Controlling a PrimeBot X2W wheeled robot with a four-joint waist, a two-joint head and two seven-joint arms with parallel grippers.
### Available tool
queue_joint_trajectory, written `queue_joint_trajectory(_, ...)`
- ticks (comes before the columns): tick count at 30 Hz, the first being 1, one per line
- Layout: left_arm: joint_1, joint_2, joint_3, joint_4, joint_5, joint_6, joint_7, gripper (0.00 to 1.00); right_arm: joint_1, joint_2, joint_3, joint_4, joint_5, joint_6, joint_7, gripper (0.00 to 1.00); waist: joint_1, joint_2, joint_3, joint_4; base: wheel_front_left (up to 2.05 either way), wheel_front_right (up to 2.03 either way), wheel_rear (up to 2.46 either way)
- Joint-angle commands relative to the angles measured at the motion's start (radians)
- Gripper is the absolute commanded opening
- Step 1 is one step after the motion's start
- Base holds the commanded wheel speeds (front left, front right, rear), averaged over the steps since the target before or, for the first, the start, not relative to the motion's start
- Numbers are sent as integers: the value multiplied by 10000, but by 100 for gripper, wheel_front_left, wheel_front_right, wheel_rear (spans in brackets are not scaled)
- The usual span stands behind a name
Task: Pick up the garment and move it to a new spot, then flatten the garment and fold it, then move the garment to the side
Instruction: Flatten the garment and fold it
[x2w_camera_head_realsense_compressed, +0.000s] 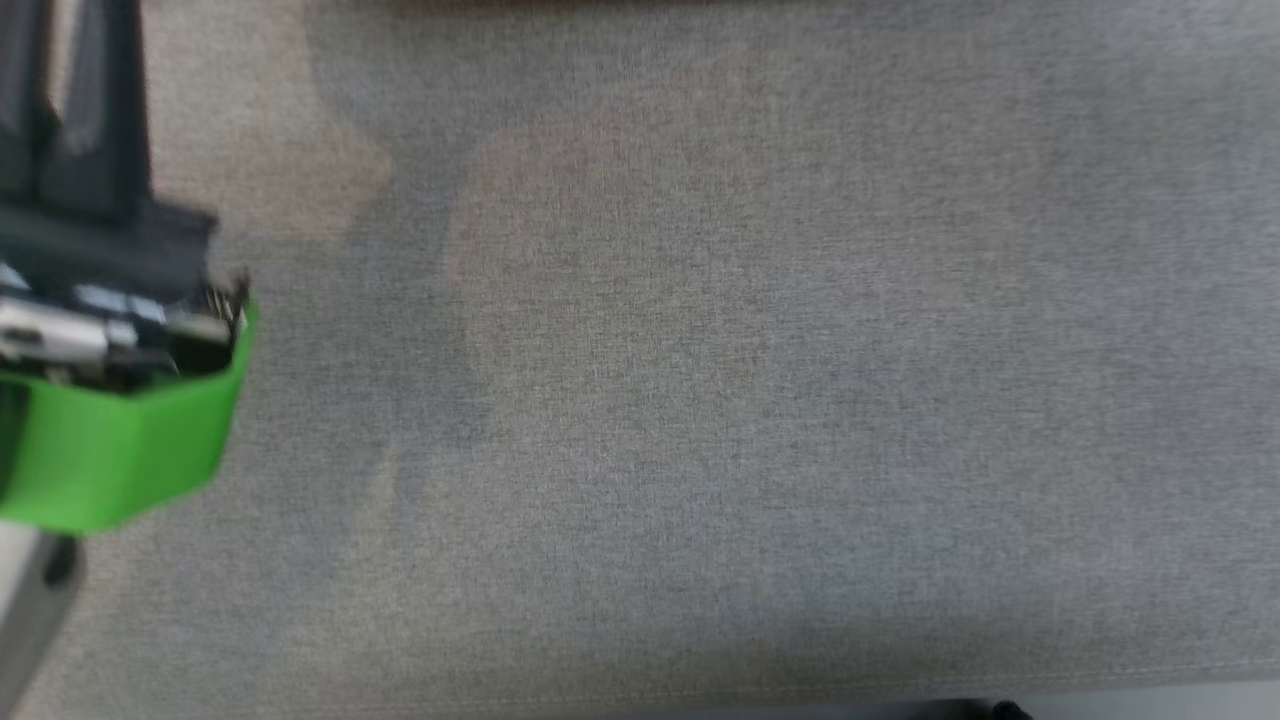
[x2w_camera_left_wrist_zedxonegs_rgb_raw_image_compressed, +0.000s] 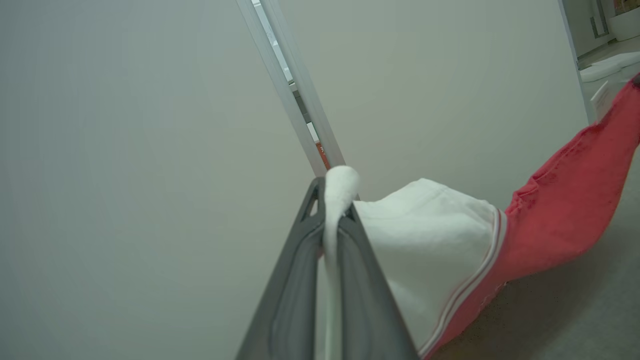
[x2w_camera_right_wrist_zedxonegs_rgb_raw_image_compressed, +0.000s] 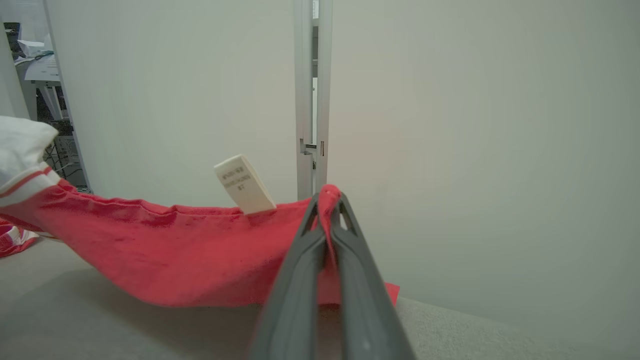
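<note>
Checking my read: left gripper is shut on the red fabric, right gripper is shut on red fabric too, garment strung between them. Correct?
Not quite. The left gripper is shut on the white part of the garment, not red; the left wrist view shows it. The right gripper is shut on red fabric, and the garment is strung between them.

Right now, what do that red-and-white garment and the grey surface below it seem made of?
The garment looks like a soft, matte knit, perhaps cotton: it sags and puckers between its held ends and looks faintly fuzzy. The grey surface looks like matte woven cloth or felt, finely flecked; which one I cannot tell.
</note>
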Motion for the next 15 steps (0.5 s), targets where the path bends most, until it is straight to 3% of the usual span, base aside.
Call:
queue_joint_trajectory(1,730,0,140,-233,-195,-229,5,0,571,62,-97,-138,100,3,0,4,0,0,-1205,-194,0,0,0)
queue_joint_trajectory(2,1374,6,230,-363,-259,-358,5,0,1026,125,-156,-198,107,3,0,0,0,0,-1359,-229,0,0,0)
queue_joint_trajectory(6,3333,-16,419,-911,-427,-1027,7,0,2385,305,-327,-323,46,3,0,0,0,0,-1807,-312,0,0,0)
queue_joint_trajectory(15,5813,-342,492,-1358,-35,-1774,5,0,4651,605,-684,-392,-2,3,0,0,0,0,-2384,-278,0,0,0)
